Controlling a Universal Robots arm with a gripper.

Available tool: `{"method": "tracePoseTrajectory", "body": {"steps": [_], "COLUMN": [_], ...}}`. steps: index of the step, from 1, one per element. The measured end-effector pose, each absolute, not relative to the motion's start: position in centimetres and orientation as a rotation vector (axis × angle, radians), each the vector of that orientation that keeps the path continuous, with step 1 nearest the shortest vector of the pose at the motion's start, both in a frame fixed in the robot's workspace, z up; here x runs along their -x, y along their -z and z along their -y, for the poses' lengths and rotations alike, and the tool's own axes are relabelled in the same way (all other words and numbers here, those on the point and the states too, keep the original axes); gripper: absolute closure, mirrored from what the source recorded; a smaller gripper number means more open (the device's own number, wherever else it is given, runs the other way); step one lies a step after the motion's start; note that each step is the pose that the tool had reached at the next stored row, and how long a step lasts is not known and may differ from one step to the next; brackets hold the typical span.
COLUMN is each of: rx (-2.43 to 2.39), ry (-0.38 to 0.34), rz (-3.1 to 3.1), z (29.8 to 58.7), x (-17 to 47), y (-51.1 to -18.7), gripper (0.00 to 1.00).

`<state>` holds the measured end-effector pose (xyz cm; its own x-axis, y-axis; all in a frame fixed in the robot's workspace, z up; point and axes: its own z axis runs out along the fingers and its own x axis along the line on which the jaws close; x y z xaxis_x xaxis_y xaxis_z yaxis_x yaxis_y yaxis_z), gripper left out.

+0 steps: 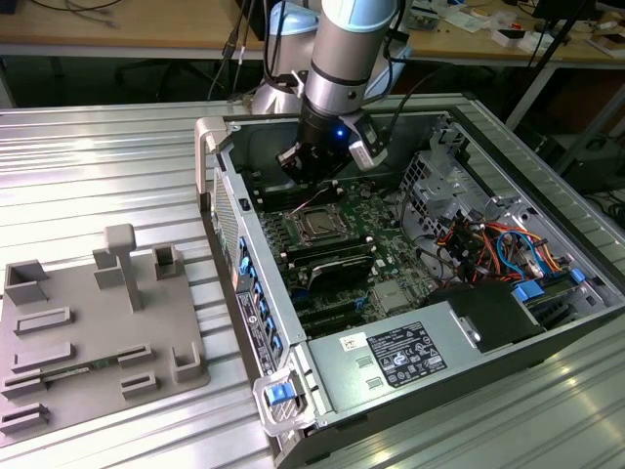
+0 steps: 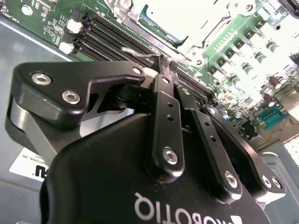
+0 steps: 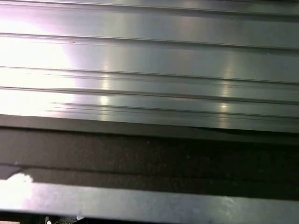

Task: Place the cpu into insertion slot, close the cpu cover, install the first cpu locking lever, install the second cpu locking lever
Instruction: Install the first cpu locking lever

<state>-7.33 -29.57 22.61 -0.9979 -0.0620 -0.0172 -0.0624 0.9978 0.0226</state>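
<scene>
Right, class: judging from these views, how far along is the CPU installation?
Looks done: the cpu appears seated, with the cpu cover lying flat over it in the exterior view. In hand: the gripper, closed, is at a thin wire locking lever beside the cover; whether it pinches the lever is unclear. Left: neither lever can be seen latched, so both lever steps seem open.

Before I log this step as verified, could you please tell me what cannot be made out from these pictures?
- The cpu: too small in the exterior view to tell if it is fully seated; washed out by glare in the second wrist view.
- The cpu cover: cut off by the picture's edge in the second wrist view, so its position is unclear.
- The locking levers: too small in the exterior view.
- The claw: its tips meet, but whether they pinch the thin wire there is unclear.
</scene>
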Motion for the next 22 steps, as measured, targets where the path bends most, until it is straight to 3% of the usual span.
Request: {"method": "tracePoseTrajectory", "body": {"steps": [22], "rx": [0.097], "ry": [-0.029], "rz": [-3.125], "z": [29.9], "x": [5.5], "y": [-21.0], "gripper": [0.89]}}
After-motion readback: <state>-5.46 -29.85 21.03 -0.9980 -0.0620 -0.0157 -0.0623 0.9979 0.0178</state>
